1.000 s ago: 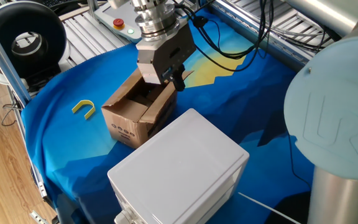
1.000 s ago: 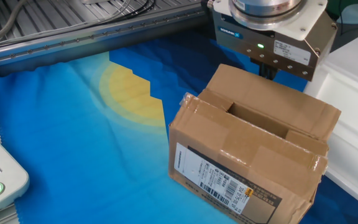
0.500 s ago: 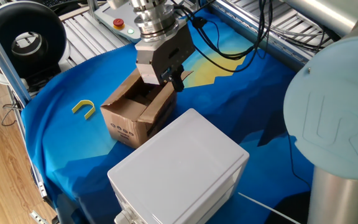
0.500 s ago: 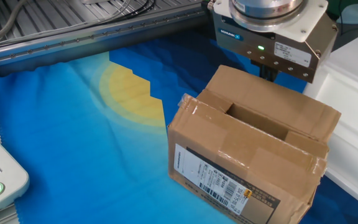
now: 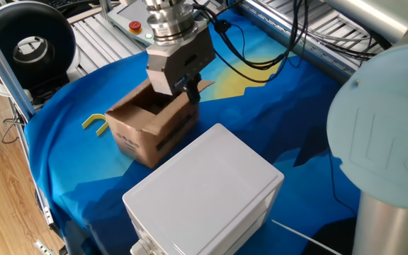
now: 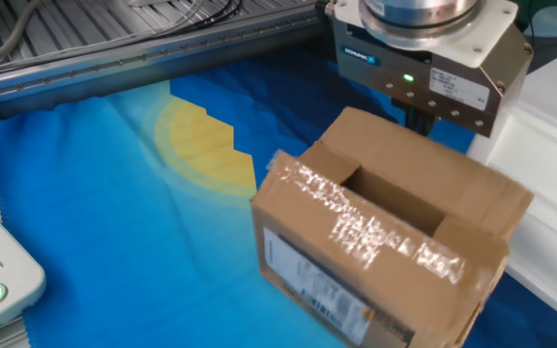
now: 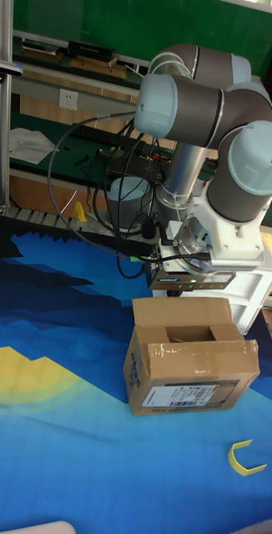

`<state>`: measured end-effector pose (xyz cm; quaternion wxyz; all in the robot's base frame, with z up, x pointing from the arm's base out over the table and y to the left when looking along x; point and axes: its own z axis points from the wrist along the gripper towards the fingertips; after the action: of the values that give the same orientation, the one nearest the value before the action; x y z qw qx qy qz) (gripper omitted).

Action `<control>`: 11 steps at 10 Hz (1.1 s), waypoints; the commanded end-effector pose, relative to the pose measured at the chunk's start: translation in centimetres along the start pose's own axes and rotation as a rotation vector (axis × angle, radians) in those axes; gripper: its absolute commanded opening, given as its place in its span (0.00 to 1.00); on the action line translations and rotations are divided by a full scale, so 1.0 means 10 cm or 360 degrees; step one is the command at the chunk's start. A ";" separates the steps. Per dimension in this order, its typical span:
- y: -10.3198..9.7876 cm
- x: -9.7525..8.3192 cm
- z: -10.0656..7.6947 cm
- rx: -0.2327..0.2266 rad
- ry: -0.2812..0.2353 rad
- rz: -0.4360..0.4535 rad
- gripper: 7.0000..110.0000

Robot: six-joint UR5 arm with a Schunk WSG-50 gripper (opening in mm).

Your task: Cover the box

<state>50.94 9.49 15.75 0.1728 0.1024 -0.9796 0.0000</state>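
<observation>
The box (image 5: 146,125) sits on the blue and yellow cloth (image 5: 275,120) that covers the tabletop, just beside the larger white plastic box (image 5: 204,191). It looks blurred in both fixed views. Its top is only partly covered: the taped flaps (image 6: 375,227) lie roughly flat along the near side, and a dark rectangular gap (image 6: 395,193) is open in the middle of the top. In the tall fixed view the same slot (image 7: 190,334) shows between the rear flap (image 7: 182,311) and the front taped one. A white printed label (image 7: 190,394) with black text runs along the lower front face.

The hand (image 5: 186,88) hangs over the far edge of the box, at the rear flap. Its grey housing (image 6: 424,58) carries a small lit green light (image 6: 410,79) and fills the top of the other fixed view. The fingers are mostly hidden behind the housing and the cardboard — they are nearly closed, but I cannot tell whether they grip anything. Black cables (image 5: 261,49) loop away from the wrist.

A small yellow U-shaped piece (image 5: 94,122) lies on the cloth just beside the box's left corner; in the tall fixed view it (image 7: 246,460) lies apart from the box, in front of it to the right.
</observation>
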 end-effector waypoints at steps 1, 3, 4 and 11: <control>0.20 -0.31 -0.12 -0.0102 -0.0226 0.0021 0.00; 0.32 -0.53 -0.22 -0.0170 -0.0405 0.0048 0.00; 0.36 -0.59 -0.24 -0.0190 -0.0443 0.0060 0.00; 0.61 -0.73 -0.40 -0.0212 -0.0524 0.0171 0.00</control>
<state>57.28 15.49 16.53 0.0256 0.0506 -0.9965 -0.0616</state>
